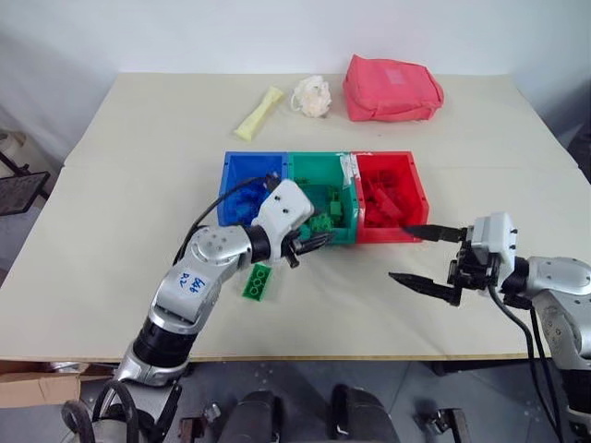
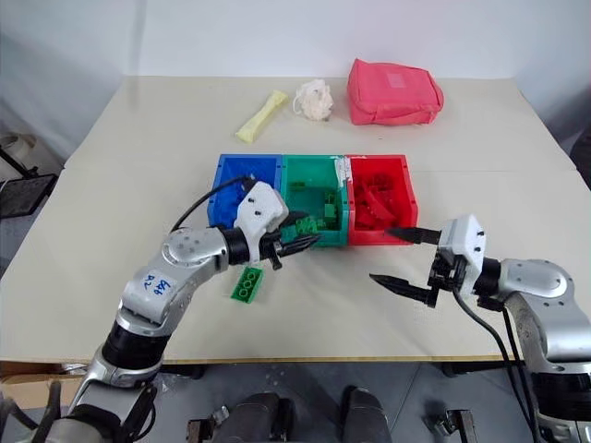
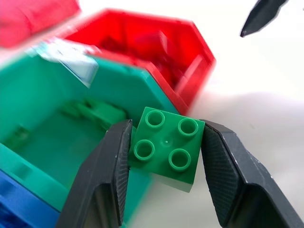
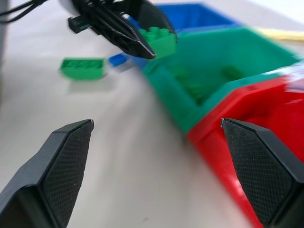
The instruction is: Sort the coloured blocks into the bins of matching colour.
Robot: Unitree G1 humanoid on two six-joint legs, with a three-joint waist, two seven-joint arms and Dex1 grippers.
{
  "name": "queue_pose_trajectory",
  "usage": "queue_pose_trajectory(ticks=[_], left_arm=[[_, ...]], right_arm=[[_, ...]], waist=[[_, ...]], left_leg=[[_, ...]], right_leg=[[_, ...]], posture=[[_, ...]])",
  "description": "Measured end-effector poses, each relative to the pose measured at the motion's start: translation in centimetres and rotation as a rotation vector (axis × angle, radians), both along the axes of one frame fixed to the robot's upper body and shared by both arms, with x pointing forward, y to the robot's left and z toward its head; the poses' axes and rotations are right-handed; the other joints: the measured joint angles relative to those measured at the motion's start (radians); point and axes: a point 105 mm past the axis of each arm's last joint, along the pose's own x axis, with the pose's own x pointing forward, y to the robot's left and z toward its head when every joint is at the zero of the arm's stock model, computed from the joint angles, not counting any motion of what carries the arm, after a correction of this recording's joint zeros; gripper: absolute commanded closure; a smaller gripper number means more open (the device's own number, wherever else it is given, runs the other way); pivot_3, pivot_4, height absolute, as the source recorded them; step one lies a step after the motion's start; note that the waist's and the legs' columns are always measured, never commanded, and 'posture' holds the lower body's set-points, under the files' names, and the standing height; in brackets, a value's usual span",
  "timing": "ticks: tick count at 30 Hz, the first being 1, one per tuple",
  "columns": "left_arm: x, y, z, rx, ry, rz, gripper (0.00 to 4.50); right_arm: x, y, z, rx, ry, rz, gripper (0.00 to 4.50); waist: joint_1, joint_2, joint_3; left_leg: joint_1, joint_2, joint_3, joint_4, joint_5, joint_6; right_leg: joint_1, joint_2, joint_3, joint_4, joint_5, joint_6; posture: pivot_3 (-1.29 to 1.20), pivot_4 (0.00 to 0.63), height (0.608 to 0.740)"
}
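My left gripper is shut on a small green block, studs up, held just above the near wall of the green bin. The blue bin joins the green one on its left and the red bin on its right, each with blocks inside. A long green block lies on the table under my left forearm, and a small blue piece lies beside it. My right gripper hangs open and empty in front of the red bin's near right corner.
At the back of the table lie a pink pouch, a white fluffy ball and a pale yellow wrapper. The table's front edge runs just below both arms.
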Motion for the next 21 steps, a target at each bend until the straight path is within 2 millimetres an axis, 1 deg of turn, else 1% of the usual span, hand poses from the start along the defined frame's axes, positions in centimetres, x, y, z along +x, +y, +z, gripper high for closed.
queue_pose_trajectory(ticks=[1,3,4,6,8,9,13,16,19,20,21], left_arm=[[0.7,-0.3,0.1,-0.011,-0.001,0.006,2.64],[1.7,-0.7,0.5,-0.027,-0.014,0.013,1.93],[2.3,-1.1,0.7,-0.037,-0.027,0.019,1.78],[3.5,-1.6,1.4,-0.051,-0.060,0.038,1.12],[4.3,-1.6,1.8,-0.057,-0.081,0.058,0.49],[4.7,-1.5,1.7,-0.058,-0.086,0.066,0.07],[5.3,-1.1,1.0,-0.042,-0.083,0.084,0.03],[5.1,-0.6,0.9,-0.010,-0.065,0.069,0.03],[3.9,0.6,0.8,0.013,-0.066,0.028,0.03],[3.4,1.2,0.6,0.021,-0.055,0.012,0.03],[2.6,2.3,0.1,0.035,-0.034,-0.011,0.03]], right_arm=[[0.0,0.1,0.3,0.018,-0.008,-0.011,0.00],[0.1,0.1,0.6,0.035,-0.020,-0.027,0.00],[0.1,0.1,0.7,0.039,-0.026,-0.031,0.00],[0.1,0.0,0.9,0.041,-0.037,-0.041,0.00],[0.1,0.0,1.0,0.042,-0.043,-0.049,0.00],[0.0,0.0,1.0,0.042,-0.044,-0.055,0.00],[-0.2,0.1,0.9,0.040,-0.045,-0.058,0.00],[-0.2,0.1,0.9,0.040,-0.046,-0.058,0.00],[-0.1,0.1,1.0,0.039,-0.047,-0.054,0.00],[-0.1,0.2,1.1,0.039,-0.049,-0.050,0.00],[0.0,0.2,1.3,0.039,-0.054,-0.043,0.00]], waist=[[0.001,0.000,0.000],[0.004,0.000,0.000],[0.007,0.000,0.000],[0.012,0.000,0.000],[0.015,0.000,0.000],[0.016,0.000,0.000],[0.018,0.000,0.000],[0.019,0.000,0.000],[0.015,0.000,0.000],[0.014,0.000,0.000],[0.008,0.000,0.000]], left_leg=[[0.000,0.000,0.000,0.000,0.000,0.000],[0.000,0.000,0.001,0.000,0.000,0.000],[0.000,-0.001,0.001,0.000,0.000,0.001],[0.000,-0.001,0.001,0.000,0.000,0.001],[0.000,-0.001,0.002,0.000,0.001,0.001],[0.000,-0.001,0.002,0.000,0.000,0.001],[0.000,-0.001,0.002,0.000,0.001,0.001],[0.000,-0.001,0.002,0.000,0.001,0.001],[0.000,-0.001,0.002,0.000,0.001,0.001],[0.000,-0.001,0.002,-0.001,0.001,0.001],[0.000,0.000,0.002,-0.001,0.001,0.001]], right_leg=[[0.000,0.000,-0.001,0.000,0.000,0.000],[0.000,0.000,-0.003,0.000,0.000,0.000],[0.000,0.000,-0.004,0.000,0.000,0.001],[0.000,0.000,-0.004,-0.001,0.001,0.001],[0.000,0.000,-0.004,-0.001,0.001,0.001],[-0.001,0.000,-0.004,0.000,0.001,0.001],[-0.001,0.000,-0.005,0.000,0.001,0.001],[-0.001,0.000,-0.004,0.000,0.001,0.002],[-0.001,0.000,-0.004,0.000,0.001,0.002],[-0.001,0.000,-0.004,0.000,0.001,0.002],[-0.001,0.000,-0.004,0.000,0.001,0.002]], posture=[[0.00,0.150,0.740],[0.00,0.150,0.740],[0.00,0.150,0.740],[0.00,0.150,0.740],[0.00,0.150,0.740],[0.00,0.150,0.740],[0.00,0.150,0.740],[0.00,0.150,0.740],[0.00,0.150,0.740],[0.00,0.150,0.740],[0.00,0.150,0.740]])
